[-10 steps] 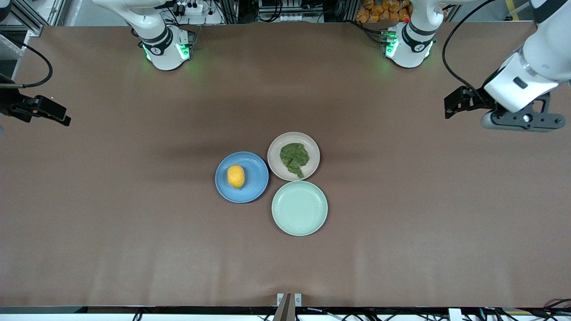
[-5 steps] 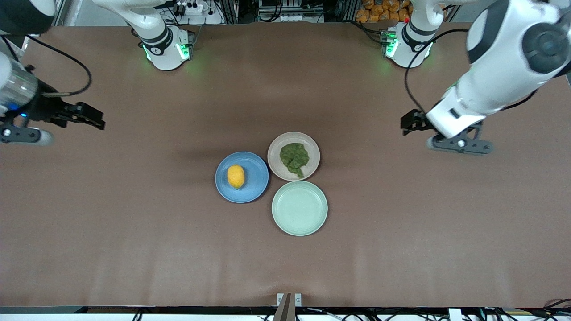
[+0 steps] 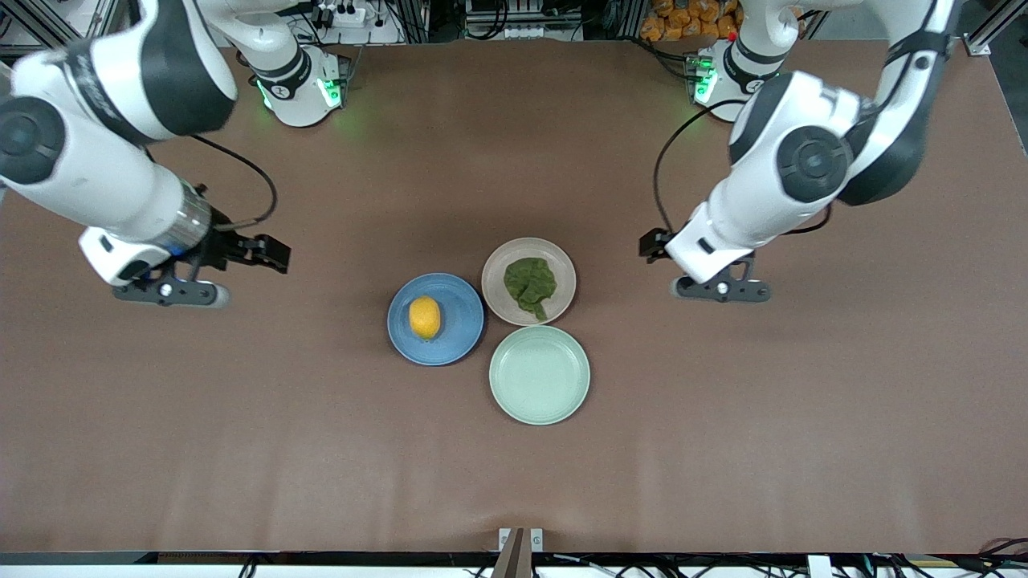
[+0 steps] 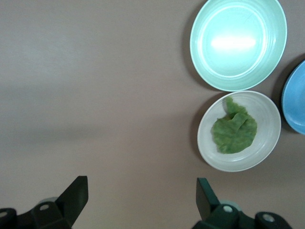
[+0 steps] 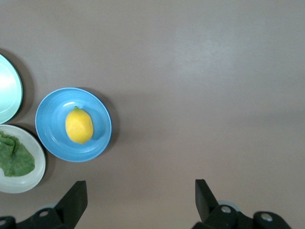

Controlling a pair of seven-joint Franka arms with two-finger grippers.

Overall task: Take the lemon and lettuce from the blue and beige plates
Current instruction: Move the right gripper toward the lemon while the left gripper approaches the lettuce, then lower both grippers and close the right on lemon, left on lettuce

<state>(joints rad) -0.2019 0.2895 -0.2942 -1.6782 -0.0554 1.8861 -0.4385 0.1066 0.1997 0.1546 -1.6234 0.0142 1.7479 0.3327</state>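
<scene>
The lemon (image 3: 425, 317) lies on the blue plate (image 3: 462, 321). The lettuce (image 3: 530, 285) lies on the beige plate (image 3: 495, 295), which touches the blue plate. My left gripper (image 3: 721, 289) hangs open and empty over bare table, toward the left arm's end from the beige plate. Its wrist view shows its open gripper (image 4: 141, 198), the lettuce (image 4: 233, 133) and the beige plate (image 4: 269, 143). My right gripper (image 3: 170, 293) hangs open and empty over bare table, toward the right arm's end from the blue plate. Its wrist view shows its open gripper (image 5: 140, 198), the lemon (image 5: 79, 125) and the blue plate (image 5: 52, 140).
An empty pale mint-green plate (image 3: 539, 375) sits nearer the front camera, touching the beige plate; it also shows in the left wrist view (image 4: 238, 43). The brown table (image 3: 321, 449) spreads wide around the three plates.
Both arms have swung in from the table's ends toward the plates in the middle. The plates, lemon and lettuce have not moved.
</scene>
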